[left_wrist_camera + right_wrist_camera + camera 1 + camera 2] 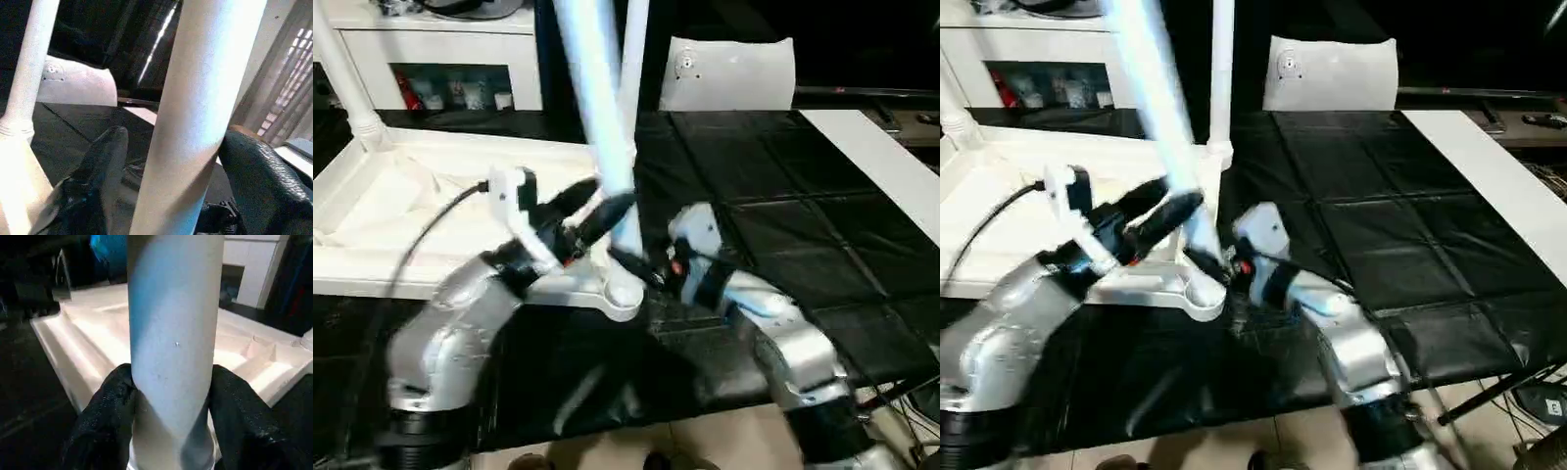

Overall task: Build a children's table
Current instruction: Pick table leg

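Three long tapered white plastic legs stand up from the upturned square white plastic table top [431, 211], which lies ribbed side up on the black-covered work surface [773, 235]. One leg [352, 83] rises from the far left corner socket, a second leg [634, 49] from the far right corner, and the third, nearest leg [597, 108] leans from the round near-right corner socket [625, 296].

Two end effectors meet at that nearest leg. The right end effector [171, 401] is clamped on it just above the socket, one black finger [105, 418] pressed to each side of the leg. The left end effector [171, 161] straddles the same leg a little higher; its black fingers [105, 161] stand apart, and a gap shows between the leg and at least one of them, so it is not squeezing. A black cable [431, 230] runs along the left silver forearm [460, 323]; the right silver forearm [783, 338] crosses the near edge of the surface.

One white cabinet with shelves [440, 59] stands behind the table top, with small coloured items on a shelf. One white pillow-like object [729, 73] lies at the far side of the surface, and one long flat white panel [881, 162] lies along its right side. Both forearms and the leaning leg cover much of the near-right corner of the table top.
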Robot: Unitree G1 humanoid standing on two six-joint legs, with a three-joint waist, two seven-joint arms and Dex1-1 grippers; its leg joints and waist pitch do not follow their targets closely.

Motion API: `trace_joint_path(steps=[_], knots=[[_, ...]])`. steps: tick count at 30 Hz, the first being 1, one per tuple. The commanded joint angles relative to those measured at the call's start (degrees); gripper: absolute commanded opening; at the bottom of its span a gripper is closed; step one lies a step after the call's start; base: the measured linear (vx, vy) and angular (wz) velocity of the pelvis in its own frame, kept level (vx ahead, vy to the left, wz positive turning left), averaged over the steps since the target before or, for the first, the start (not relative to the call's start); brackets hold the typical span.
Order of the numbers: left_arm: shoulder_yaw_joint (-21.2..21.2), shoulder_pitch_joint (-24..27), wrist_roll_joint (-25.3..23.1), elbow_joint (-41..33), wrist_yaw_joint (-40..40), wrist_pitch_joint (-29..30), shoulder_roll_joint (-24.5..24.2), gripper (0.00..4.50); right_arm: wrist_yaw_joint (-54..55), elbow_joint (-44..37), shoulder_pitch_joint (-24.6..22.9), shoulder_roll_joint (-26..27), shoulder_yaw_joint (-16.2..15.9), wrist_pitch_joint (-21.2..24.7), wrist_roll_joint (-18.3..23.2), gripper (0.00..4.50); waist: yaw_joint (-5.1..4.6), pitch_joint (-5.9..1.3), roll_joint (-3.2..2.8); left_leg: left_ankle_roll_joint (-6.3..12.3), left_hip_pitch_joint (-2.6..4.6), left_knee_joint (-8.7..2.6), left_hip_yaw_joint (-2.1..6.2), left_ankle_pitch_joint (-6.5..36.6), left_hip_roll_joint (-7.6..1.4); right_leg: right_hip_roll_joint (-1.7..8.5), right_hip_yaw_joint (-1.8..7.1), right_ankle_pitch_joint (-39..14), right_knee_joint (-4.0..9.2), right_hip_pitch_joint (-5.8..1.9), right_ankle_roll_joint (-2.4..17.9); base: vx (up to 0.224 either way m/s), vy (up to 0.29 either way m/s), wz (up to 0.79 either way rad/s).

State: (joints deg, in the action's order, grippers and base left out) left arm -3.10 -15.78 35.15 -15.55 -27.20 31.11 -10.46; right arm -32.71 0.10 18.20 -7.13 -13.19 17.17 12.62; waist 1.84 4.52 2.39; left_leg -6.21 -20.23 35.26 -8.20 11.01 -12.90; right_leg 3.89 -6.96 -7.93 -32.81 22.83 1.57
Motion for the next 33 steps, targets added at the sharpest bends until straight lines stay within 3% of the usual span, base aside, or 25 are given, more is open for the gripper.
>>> trace_joint_path(steps=[1,4,9,15,18,24,28,33], knots=[[1.09,-0.37,-1.33,-1.13,1.94,0.01,0.59,2.97,1.08,0.03,0.96,0.11,1.18,-0.96,-0.68,1.88,-0.01,-4.21,-1.00,-0.04,0.35,-4.76,-0.21,19.50,0.07,3.46,2.02,-31.09,5.24,-2.32,0.45,0.000,0.000,0.00],[1.99,-1.24,-3.84,-0.59,6.25,0.00,2.60,2.71,2.54,1.20,1.40,1.36,0.73,-1.87,-1.54,1.88,0.11,-4.29,-0.83,-0.05,0.17,-4.76,-0.48,17.70,0.01,3.42,2.47,-28.50,4.69,-2.30,1.60,0.000,0.000,0.00],[2.50,-2.74,-5.26,0.10,9.53,-0.05,4.85,2.21,3.64,2.50,1.95,2.49,0.59,-2.96,-2.14,1.88,0.44,-4.63,-0.65,0.21,-0.34,-4.84,-0.69,13.07,-0.01,3.46,2.79,-24.17,3.93,-2.89,2.29,0.000,0.000,0.00],[2.70,-3.46,-5.86,0.55,11.27,0.35,5.89,1.95,4.03,3.23,2.30,2.84,0.66,-3.55,-2.52,1.88,0.58,-4.89,-0.93,0.00,-0.44,-4.87,-0.79,9.91,-0.28,3.36,3.14,-17.21,2.93,-3.13,4.98,0.000,0.000,0.00],[2.77,-3.50,-6.24,0.57,11.75,0.47,6.10,1.93,4.16,3.49,2.49,2.93,0.83,-3.73,-2.64,1.88,0.58,-4.73,-0.88,-0.06,-0.37,-4.91,-0.87,10.97,-0.21,3.40,3.13,-18.53,3.10,-3.16,5.13,0.000,0.000,0.00],[3.97,-3.35,-7.99,0.55,11.65,0.27,5.24,1.90,4.27,3.83,2.75,2.99,0.46,-4.15,-2.86,1.88,0.67,-4.53,-0.78,-0.12,-0.12,-4.92,-0.83,13.35,-0.11,3.45,2.95,-23.70,3.83,-2.88,3.05,0.000,0.000,0.00],[5.28,-3.35,-9.68,1.07,10.06,-0.88,3.65,1.90,4.01,4.02,2.79,2.92,0.05,-4.61,-3.11,1.88,0.65,-4.58,-0.78,-0.10,-0.18,-4.95,-0.76,12.98,-0.14,3.44,2.95,-23.11,3.72,-2.91,2.96,0.000,0.000,0.00],[6.34,-3.65,-10.98,2.35,4.83,-3.86,0.17,1.88,3.09,4.21,2.73,2.61,-0.06,-5.35,-3.19,1.88,0.73,-4.78,-0.90,-0.17,-0.23,-4.98,-0.75,11.20,-0.19,3.50,3.18,-19.63,3.21,-3.02,4.36,0.000,0.000,0.00]])
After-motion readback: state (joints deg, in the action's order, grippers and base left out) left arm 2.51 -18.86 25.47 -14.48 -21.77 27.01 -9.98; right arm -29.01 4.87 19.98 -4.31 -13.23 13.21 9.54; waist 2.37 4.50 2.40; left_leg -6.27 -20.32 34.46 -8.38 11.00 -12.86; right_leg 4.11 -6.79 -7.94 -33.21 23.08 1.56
